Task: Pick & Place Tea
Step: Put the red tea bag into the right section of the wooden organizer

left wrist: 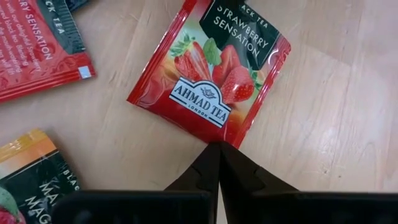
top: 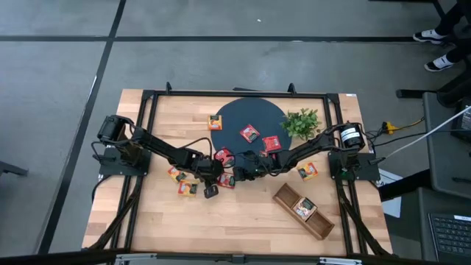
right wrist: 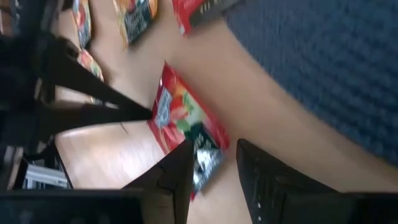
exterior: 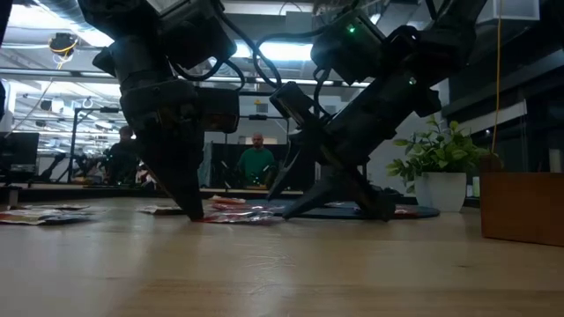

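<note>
Red strawberry tea packet (left wrist: 208,78) flat on tabletop (left wrist: 323,112), just off dark mat (right wrist: 323,56). Left pincer (left wrist: 219,148) pinched shut, empty, tips pressing at packet's near edge. Right pincer (right wrist: 214,155) spread open, straddling opposite edge, holding nothing. Both arms equally near.

Glossy crinkled foil tea packet (left wrist: 208,84) centre frame on smooth pale wood table (left wrist: 323,124); matt dark plastic fingers (left wrist: 205,174) below.
</note>
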### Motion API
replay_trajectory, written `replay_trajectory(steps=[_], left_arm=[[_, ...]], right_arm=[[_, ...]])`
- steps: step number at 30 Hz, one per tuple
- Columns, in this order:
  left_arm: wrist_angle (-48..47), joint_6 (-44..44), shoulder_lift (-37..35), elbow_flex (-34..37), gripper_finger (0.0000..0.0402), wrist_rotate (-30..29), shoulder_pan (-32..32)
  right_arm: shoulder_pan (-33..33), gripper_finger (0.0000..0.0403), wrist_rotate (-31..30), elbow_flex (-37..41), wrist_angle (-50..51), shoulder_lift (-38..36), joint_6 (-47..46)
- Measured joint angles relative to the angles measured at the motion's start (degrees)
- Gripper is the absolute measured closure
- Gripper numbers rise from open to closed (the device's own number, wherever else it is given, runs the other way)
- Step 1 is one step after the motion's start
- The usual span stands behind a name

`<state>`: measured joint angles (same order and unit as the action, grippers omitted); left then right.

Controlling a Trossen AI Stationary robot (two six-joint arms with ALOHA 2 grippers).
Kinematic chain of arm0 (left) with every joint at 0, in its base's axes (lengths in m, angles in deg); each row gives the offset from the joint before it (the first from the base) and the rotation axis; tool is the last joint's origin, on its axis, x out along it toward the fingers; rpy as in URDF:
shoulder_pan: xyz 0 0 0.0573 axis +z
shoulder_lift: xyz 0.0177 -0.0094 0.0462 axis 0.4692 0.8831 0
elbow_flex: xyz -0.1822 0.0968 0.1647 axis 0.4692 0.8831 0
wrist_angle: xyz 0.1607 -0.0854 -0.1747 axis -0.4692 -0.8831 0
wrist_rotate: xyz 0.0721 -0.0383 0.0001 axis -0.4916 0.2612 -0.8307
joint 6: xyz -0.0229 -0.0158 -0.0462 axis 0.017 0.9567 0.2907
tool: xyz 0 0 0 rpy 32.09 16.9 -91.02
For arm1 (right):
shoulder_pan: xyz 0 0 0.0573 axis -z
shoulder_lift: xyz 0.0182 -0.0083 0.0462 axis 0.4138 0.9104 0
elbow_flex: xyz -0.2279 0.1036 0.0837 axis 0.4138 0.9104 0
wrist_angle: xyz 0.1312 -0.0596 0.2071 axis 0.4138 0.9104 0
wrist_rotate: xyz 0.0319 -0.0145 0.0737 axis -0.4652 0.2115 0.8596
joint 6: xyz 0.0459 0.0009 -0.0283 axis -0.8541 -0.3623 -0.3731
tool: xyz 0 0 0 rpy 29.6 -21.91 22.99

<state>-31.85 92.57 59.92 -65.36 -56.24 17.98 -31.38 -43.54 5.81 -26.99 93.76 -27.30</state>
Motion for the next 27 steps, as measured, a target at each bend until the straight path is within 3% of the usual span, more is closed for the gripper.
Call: replay_trajectory(steps=[10, 22, 27], left_arm=[[0.0, -0.1, 0.1, 0.0, 0.0398, -0.5, 0.0], [-0.1, -0.7, 0.1, 0.0, 0.0399, -0.8, 0.0], [-0.5, -1.4, -0.2, 0.0, 0.0394, -0.8, 0.0]], right_arm=[[0.0, 0.0284, -0.2, 0.0, -0.1, 0.0, 0.0], [0.0, 0.0392, 0.5, 0.0, -0.2, 0.0, 1.1], [0.0, 0.0393, 0.5, 0.0, -0.2, 0.0, 1.6]])
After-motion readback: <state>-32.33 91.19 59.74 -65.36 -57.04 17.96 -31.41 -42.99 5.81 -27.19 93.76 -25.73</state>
